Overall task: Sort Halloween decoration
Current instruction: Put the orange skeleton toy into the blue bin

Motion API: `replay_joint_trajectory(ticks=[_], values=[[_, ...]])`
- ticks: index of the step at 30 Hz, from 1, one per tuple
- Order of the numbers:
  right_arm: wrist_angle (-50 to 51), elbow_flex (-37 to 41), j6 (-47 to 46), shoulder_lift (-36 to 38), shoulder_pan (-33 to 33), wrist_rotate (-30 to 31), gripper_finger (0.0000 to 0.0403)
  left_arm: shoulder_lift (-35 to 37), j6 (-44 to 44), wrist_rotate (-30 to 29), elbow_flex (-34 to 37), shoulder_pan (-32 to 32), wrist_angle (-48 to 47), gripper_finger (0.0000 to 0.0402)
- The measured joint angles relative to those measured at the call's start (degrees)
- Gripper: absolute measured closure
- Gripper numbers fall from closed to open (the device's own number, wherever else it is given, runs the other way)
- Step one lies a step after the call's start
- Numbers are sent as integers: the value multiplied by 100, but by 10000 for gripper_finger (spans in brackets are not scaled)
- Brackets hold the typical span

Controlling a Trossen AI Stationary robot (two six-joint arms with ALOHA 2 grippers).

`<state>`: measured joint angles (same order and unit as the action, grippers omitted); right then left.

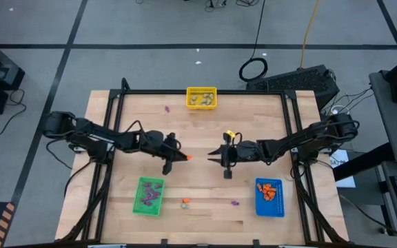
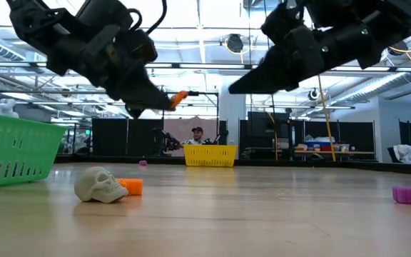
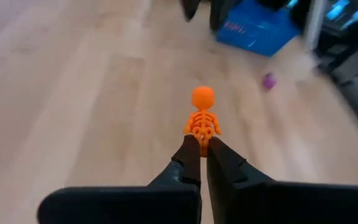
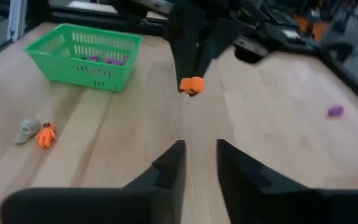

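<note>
- green bin (image 1: 148, 196) sits near the front left of the table (image 1: 198, 131) and already carries purple trinkets (image 1: 150, 194), so we read it as the purple pile; colour seems to decide where each piece belongs.
- our left gripper (image 1: 183, 158) is pinched tight on an orange skeleton (image 3: 202, 117), holding it by the legs with the head sticking out past the fingertips. it hangs above the wood, clear of the surface, aimed toward the table's middle.
- we judge the skeleton is being carried across, since the orange pieces (image 1: 269, 191) lie in the blue bin (image 1: 269, 198) on the far side.
- on the table between the two front bins, a pale skull (image 2: 97, 184) touches an orange trinket (image 2: 130, 186); both are unsorted.
- yellow bin (image 1: 202, 98) at the back edge holds pale pieces, with one purple bit (image 1: 167, 108) loose beside it.
- our right gripper (image 1: 212, 153) faces the left one across a small gap, raised off the table, its fingers (image 4: 169, 163) narrowly parted around nothing. we suspect it is placed there to receive the skeleton.
- a further purple trinket (image 1: 235, 203) lies just left of the blue bin.
</note>
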<state>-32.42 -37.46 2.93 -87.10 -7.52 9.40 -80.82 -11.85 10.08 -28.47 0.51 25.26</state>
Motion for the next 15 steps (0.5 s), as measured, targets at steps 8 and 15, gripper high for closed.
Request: replay_joint_trajectory(ticks=[8,15], values=[[520,-839,1034,-311,-47,-36,242,-250,-717,904,-80,195,424,401],[1677,-1744,1584,-761,-13,-360,237,-260,-738,1059,-202,212,434,401]])
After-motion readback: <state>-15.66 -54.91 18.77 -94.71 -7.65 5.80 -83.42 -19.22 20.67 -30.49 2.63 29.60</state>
